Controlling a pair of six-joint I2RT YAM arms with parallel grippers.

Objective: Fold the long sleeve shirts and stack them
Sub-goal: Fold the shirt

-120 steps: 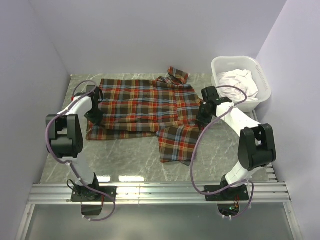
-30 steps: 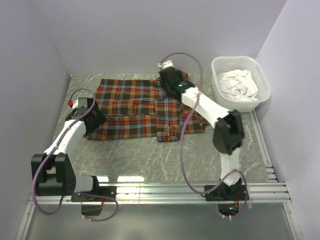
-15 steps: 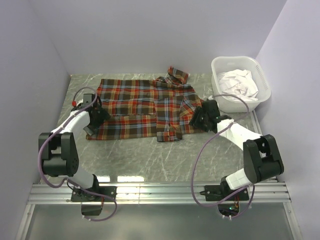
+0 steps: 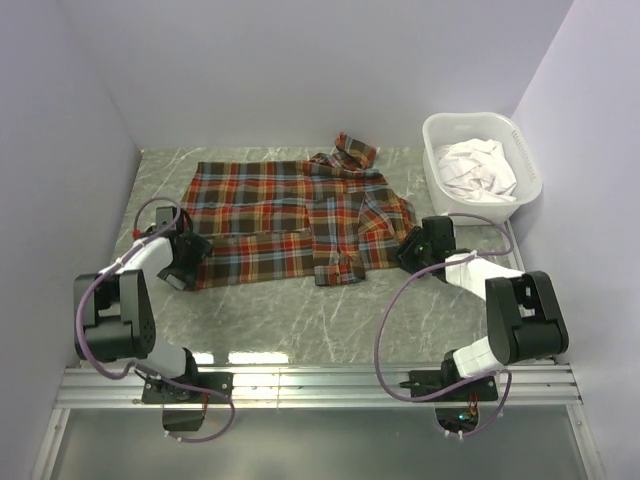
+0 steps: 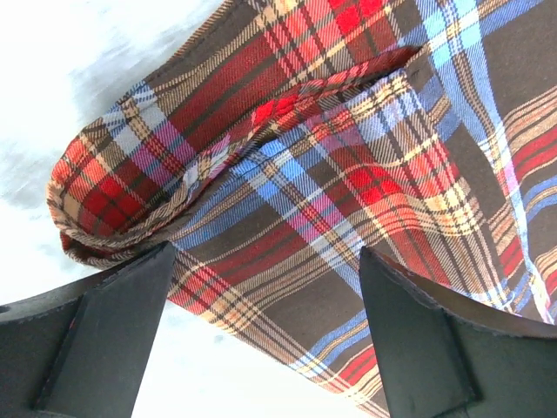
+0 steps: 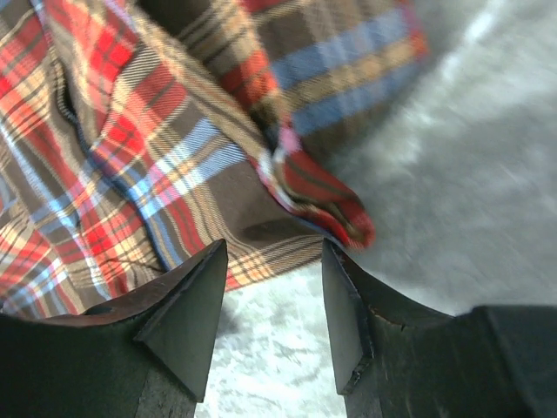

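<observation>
The job looks like it has only just started. One plaid shirt (image 4: 270, 215) lies on the table (image 4: 300, 310), spread out almost flat. I think its right side is already turned in over the front, because that part looks thicker. A bit of cloth also sticks out at the far edge. The shirt is not a neat, small square yet, and I see no pile of folded shirts anywhere. A white basket (image 4: 465, 207) stands at the far right with white cloth (image 4: 478, 165) in it. I cannot tell if that is another shirt. So most of the folding and all the stacking are left to do.

Both arms reach low over the table, one on each side of the shirt. The left gripper (image 5: 265, 257) is at the shirt's left edge. Its jaws are very wide, with the rumpled edge just in front of them. It holds nothing. The right gripper (image 6: 271, 252) is at the shirt's right edge, pointing at a curled corner. Its jaws are narrower, but there is a gap and no cloth is pinched in it.
</observation>
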